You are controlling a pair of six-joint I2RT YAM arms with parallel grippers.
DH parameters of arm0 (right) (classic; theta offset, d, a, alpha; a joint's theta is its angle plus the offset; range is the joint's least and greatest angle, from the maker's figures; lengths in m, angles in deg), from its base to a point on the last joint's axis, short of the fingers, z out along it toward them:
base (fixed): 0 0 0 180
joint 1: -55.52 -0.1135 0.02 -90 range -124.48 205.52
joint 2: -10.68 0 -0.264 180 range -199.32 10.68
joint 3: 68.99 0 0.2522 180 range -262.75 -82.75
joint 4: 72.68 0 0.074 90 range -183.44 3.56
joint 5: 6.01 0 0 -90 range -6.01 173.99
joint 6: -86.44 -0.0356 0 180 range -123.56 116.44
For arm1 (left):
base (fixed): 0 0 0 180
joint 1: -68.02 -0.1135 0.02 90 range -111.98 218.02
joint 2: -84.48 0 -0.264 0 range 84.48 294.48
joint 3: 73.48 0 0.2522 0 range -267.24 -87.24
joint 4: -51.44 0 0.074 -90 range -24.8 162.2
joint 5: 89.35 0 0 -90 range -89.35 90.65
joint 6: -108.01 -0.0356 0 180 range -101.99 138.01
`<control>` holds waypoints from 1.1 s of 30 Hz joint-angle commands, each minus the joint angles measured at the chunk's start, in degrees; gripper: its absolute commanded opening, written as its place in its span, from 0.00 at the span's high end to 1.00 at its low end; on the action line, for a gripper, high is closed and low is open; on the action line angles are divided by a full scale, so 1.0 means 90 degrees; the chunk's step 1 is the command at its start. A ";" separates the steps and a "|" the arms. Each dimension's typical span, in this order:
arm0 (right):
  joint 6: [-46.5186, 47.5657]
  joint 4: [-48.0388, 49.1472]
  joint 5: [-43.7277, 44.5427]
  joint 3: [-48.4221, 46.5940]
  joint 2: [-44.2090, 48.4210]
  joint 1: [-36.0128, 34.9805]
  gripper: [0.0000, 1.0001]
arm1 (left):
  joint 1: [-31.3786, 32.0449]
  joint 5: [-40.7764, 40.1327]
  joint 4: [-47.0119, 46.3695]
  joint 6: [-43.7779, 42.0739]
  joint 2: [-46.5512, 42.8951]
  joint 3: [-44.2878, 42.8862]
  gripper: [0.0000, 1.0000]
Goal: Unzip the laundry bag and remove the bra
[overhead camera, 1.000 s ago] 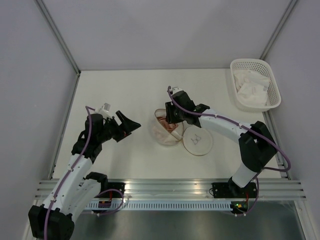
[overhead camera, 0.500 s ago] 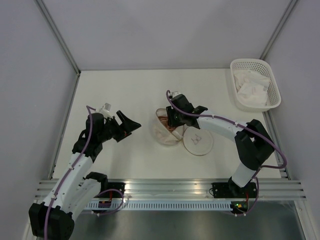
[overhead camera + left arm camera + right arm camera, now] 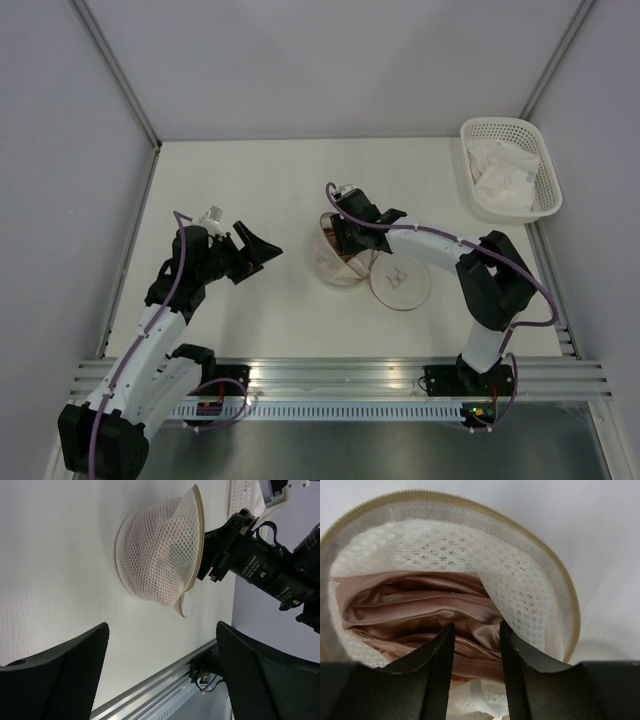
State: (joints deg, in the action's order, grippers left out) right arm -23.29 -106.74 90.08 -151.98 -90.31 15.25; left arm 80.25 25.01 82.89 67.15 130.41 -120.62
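Observation:
The laundry bag [image 3: 330, 265] is a whitish mesh dome with a brownish zip rim, unzipped at mid-table; its round flap [image 3: 400, 282] lies open to its right. In the left wrist view the bag [image 3: 155, 555] is tipped on its side, its mouth towards the right arm. The pink satin bra [image 3: 415, 605] sits folded inside the mesh [image 3: 520, 595]. My right gripper [image 3: 476, 626] is in the bag's mouth [image 3: 342, 240], its fingers part open and closing on a fold of the bra. My left gripper [image 3: 262, 248] hangs open and empty left of the bag [image 3: 161, 626].
A white plastic lattice basket [image 3: 548, 175] with white cloth [image 3: 505, 170] in it stands at the back right corner. Grey walls close the table's sides and back. An aluminium rail [image 3: 330, 375] runs along the near edge.
My right gripper has moved deeper into the bag's mouth, and the bag has tipped up towards it. The left arm has barely moved.

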 commanded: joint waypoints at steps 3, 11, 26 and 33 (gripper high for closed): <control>-0.0035 0.0097 -0.0217 0.0075 -0.0302 0.0012 0.63 | -0.0021 0.0086 -0.0101 0.0096 -0.0025 -0.0167 0.09; -0.0015 0.0048 -0.0140 0.0085 -0.0195 0.0012 1.00 | -0.0021 0.0096 -0.0120 0.0116 0.0014 -0.0148 0.09; 0.0102 -0.0508 0.0378 -0.0774 0.1689 0.0012 1.00 | -0.0021 0.0145 -0.0150 0.0174 -0.0035 -0.0099 0.10; 0.0112 -0.0314 0.0826 -0.1008 0.2138 0.0031 1.00 | -0.0021 0.0126 -0.0159 0.0203 -0.0162 -0.0060 0.10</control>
State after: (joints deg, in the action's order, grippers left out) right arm -22.94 -110.58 93.07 -158.17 -73.78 15.25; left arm 80.25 25.18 82.83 67.17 130.04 -120.62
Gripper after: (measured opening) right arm 0.003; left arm 0.905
